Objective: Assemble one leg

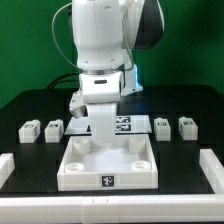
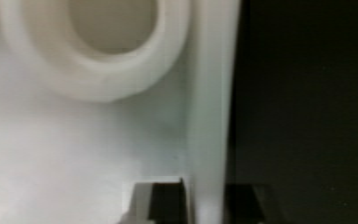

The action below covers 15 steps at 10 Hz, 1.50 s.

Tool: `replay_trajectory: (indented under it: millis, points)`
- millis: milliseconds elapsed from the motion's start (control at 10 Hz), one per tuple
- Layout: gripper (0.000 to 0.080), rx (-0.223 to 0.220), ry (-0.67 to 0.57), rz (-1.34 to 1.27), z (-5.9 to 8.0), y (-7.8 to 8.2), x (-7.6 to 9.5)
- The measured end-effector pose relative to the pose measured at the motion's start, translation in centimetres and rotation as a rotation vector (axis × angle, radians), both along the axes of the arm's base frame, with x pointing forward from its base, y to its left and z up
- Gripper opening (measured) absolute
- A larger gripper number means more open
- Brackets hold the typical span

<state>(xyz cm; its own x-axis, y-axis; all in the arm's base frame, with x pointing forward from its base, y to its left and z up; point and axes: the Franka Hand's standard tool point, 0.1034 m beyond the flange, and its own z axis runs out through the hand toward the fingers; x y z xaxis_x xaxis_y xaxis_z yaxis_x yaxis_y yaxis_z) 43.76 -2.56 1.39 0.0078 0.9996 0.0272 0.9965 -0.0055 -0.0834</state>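
The legs point(image 1: 54, 127) sit loose on the table point(image 1: 25, 105), just past the tray point(image 1: 70, 168): two off the tray's far corner on the exterior view's left, two off the corner on the right. The pincer point(image 2: 206, 200) is closed on the tray's far wall, one finger point(image 2: 158, 203) pressed to each side.

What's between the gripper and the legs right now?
Only the tray. The gripper sits low at its far wall, which appears to run between the fingers in the wrist view. The legs lie off to both sides, untouched.
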Motion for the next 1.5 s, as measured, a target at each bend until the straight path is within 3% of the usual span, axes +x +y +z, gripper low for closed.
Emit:
replay_trajectory:
  millis: [100, 500, 600, 1100, 1200, 1500]
  points:
    - [0.0060, 0.000, -0.001, 0.000, 0.0, 0.0, 0.0]
    - [0.0060, 0.001, -0.002, 0.001, 0.0, 0.1, 0.2]
    - [0.0060, 0.004, -0.009, 0.006, 0.0, 0.6, 1.2]
    - [0.0061, 0.060, -0.065, -0.035, 0.0, 8.1, 6.2]
    - [0.0061, 0.064, -0.065, -0.032, 0.0, 8.7, 6.6]
    - [0.0061, 0.063, -0.052, -0.034, 0.0, 8.7, 6.5]
